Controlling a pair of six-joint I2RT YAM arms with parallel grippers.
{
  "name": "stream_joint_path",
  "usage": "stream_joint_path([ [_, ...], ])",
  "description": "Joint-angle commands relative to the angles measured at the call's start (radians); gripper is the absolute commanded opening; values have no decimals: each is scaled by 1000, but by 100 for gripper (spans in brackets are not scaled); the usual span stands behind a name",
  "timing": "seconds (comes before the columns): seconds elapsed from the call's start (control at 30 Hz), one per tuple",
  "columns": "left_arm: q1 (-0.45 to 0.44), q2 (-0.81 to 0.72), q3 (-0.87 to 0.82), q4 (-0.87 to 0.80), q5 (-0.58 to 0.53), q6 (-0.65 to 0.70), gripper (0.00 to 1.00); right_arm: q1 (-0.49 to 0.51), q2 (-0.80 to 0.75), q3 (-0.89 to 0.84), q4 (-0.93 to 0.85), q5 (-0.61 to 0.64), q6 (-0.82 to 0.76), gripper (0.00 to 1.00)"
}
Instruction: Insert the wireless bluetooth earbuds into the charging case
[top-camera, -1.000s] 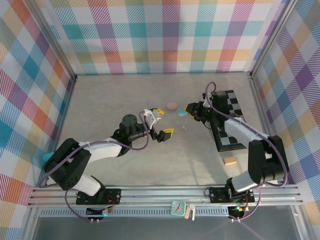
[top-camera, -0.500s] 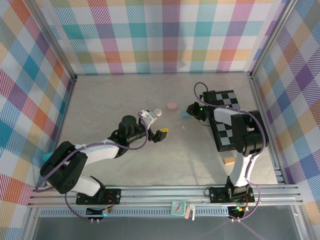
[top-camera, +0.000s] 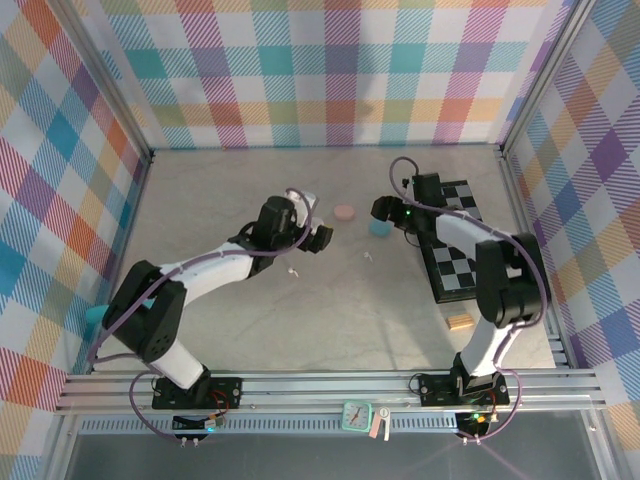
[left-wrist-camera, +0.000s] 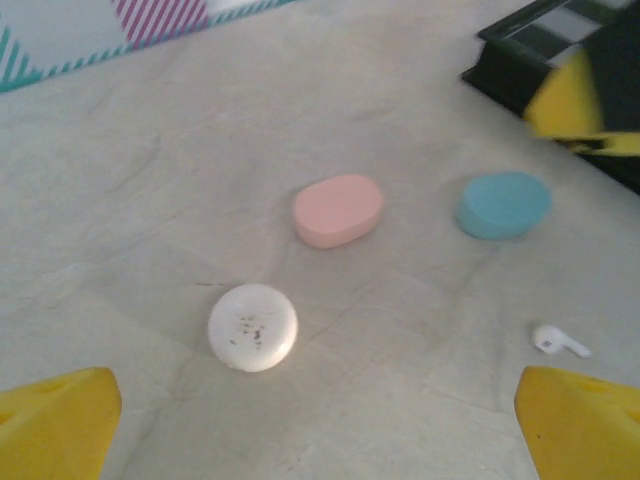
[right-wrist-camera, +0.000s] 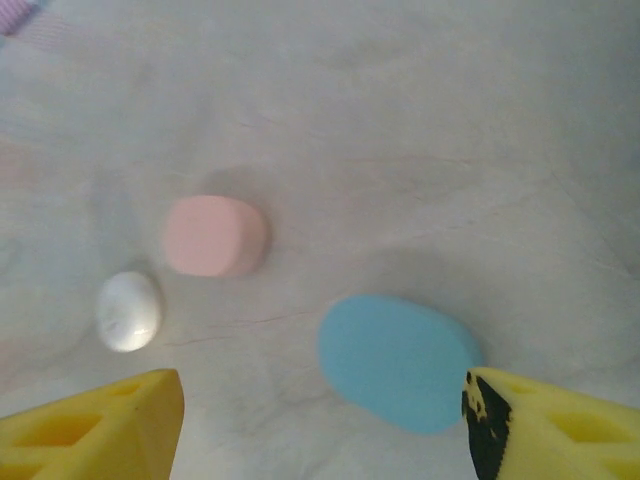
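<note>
Left gripper (left-wrist-camera: 320, 425): fingers apart, empty, white case (left-wrist-camera: 252, 327) just ahead
Right gripper (right-wrist-camera: 320, 425): fingers apart, empty, blue case (right-wrist-camera: 398, 360) just ahead
White earbud (left-wrist-camera: 560, 342): loose on table (left-wrist-camera: 400, 100), near blue case
Next: straddle blue case squarely, close gently

We see the left arm (top-camera: 210, 270) bent at the elbow and stretched forward and to the right, the left hand (top-camera: 316, 238) at its end held well above the table, yellow fingertips (left-wrist-camera: 60, 420) spread wide (one in each lower corner of the wrist view). The right arm (top-camera: 460, 232) doubles back and reaches leftward; the right hand (top-camera: 383, 210) is likewise agape, fingertips (right-wrist-camera: 100, 425) far apart.
</note>
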Motion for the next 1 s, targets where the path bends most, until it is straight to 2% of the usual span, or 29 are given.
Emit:
stream_joint_path([
  [0.0,9,83,121,-237,-66,-53,100,-7,-96,-48,-11,-67,-43,75],
  [0.17,11,243,338,-486,-110,-81,100,-8,-218,-114,-27,-89,-46,76],
  [0.33,11,370,507,-644,-144,-125,98,-7,-294,-149,-63,-67,-64,76],
  [0.63,11,550,715,-775,-122,-114,86,-8,-317,-172,-61,-67,-63,76],
  [0.97,12,657,847,-858,-122,31,77,-7,-320,-183,-65,-59,-57,76],
])
